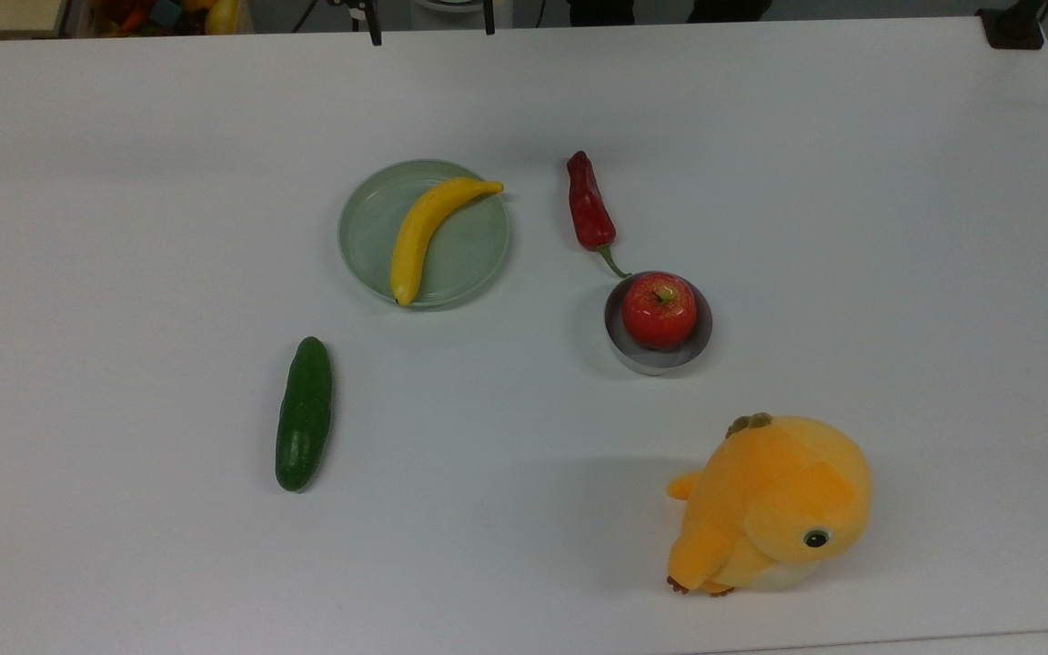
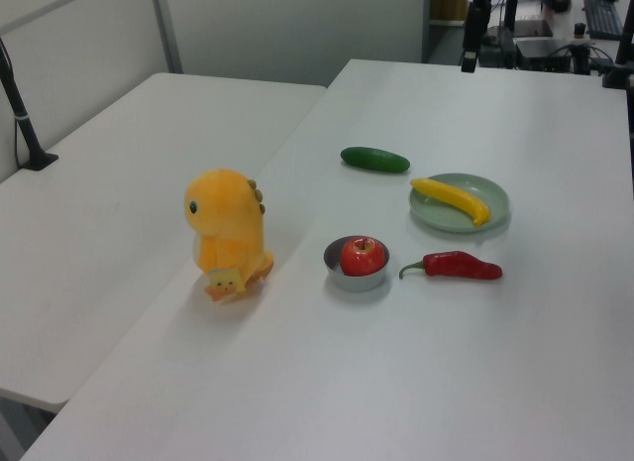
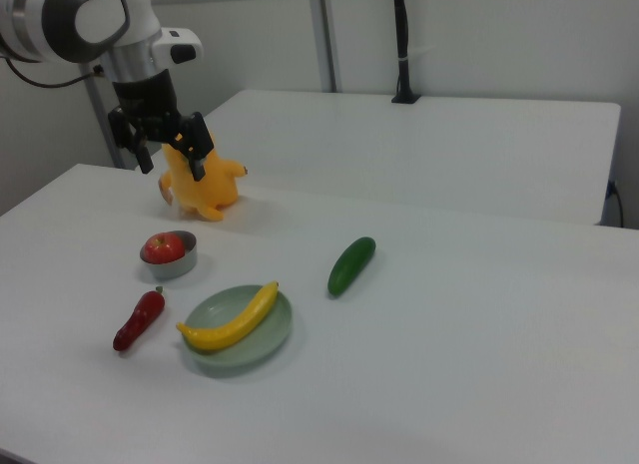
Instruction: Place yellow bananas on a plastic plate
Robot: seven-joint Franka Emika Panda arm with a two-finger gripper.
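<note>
A white table (image 1: pixel 851 182) is seen with toys and play food on it. Nearest the bottom of the top view, an orange stuffed toy (image 1: pixel 774 505) is found, with one dark eye. It is stood upright on the table, well apart from the food. In the left view the stuffed toy (image 2: pixel 228 233) is seen by the table's edge, and a second white table (image 2: pixel 119 213) is seen beside it.

A little farther up in the top view, a dark green cucumber (image 1: pixel 304 414) is laid flat on the table, toward the top view's left. It is apart from everything else.

Next, a small grey metal bowl (image 1: pixel 647 357) is seen with a red apple (image 1: pixel 660 309) inside it. The green stem of a red chili pepper (image 1: pixel 589 209) is reached just up to the bowl's rim.

To the top view's left of the pepper, the plastic plate (image 1: pixel 369 236) is seen, round and pale green. The yellow bananas (image 1: pixel 428 232), really one curved banana, are laid across the plate. Both ends are rested on the rim, and one tip is poked a little past it. The plate and the cucumber are set near each other but not touching.

Farthest away, in the right view, the gripper (image 3: pixel 168 148) is held up in the air, in front of the stuffed toy and well above the table. Its two dark fingers are spread apart and nothing is held between them.
</note>
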